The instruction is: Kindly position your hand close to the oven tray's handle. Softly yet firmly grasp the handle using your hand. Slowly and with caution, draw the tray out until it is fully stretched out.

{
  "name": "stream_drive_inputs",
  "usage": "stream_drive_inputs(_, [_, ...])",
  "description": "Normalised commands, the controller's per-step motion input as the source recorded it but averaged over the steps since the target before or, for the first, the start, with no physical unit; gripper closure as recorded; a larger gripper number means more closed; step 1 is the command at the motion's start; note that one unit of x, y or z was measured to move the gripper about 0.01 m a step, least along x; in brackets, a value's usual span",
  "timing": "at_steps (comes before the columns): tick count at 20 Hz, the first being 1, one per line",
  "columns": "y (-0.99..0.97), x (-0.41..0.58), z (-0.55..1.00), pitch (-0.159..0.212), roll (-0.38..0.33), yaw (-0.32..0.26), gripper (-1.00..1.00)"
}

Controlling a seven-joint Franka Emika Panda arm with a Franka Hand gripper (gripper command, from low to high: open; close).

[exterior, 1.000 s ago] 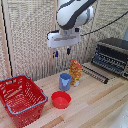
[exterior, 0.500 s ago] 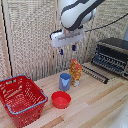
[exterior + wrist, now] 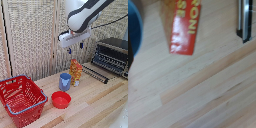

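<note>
Wooden table (image 3: 203, 95), red-labelled packet (image 3: 184, 25)

Open air separates the raised gripper (image 3: 75, 48) from the oven tray (image 3: 95, 73), while the blue cup (image 3: 64, 81) and orange packet (image 3: 76, 73) stand directly beneath it.
</note>
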Motion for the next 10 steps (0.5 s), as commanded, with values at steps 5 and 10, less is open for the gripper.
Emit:
stream_drive_inputs(5, [-0.45, -0.097, 0.0, 0.016, -0.333, 0.067, -1.0])
stream_drive_inputs(10, [-0.4, -0.103, 0.0, 0.018, -0.364, 0.068, -1.0])
